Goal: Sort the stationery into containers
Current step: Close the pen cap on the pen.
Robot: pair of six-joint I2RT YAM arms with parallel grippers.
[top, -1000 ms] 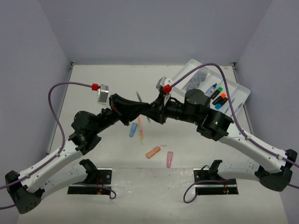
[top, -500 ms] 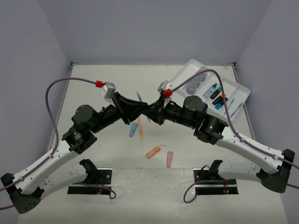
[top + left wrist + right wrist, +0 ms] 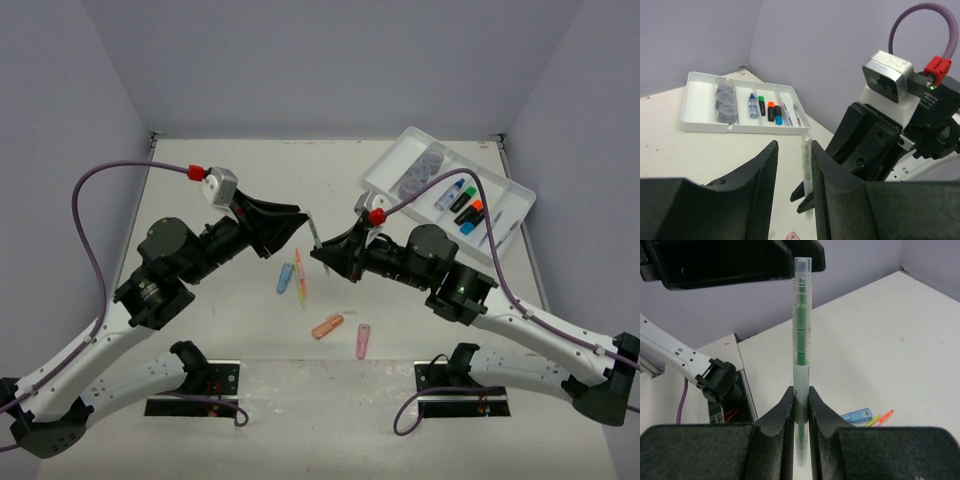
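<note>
My right gripper (image 3: 323, 256) is shut on a clear pen with a green core (image 3: 315, 231) and holds it upright above the table; the grip shows in the right wrist view (image 3: 801, 399), low on the pen (image 3: 801, 335). My left gripper (image 3: 298, 222) is open. In its wrist view (image 3: 794, 156) the pen (image 3: 806, 167) stands in the gap beside one finger, not clamped. The white divided tray (image 3: 507, 189) at the back right holds grey-blue pots (image 3: 421, 172) and highlighters (image 3: 466, 206).
A blue capsule (image 3: 286, 277), thin orange and yellow pens (image 3: 301, 281), an orange capsule (image 3: 327, 326) and a pink capsule (image 3: 363, 341) lie on the table below the grippers. The tray also shows in the left wrist view (image 3: 694, 102).
The two grippers, close together at the pen a second ago, have drawn apart. The left gripper pulled back to the left. The right gripper moved right and lower with the pen.
</note>
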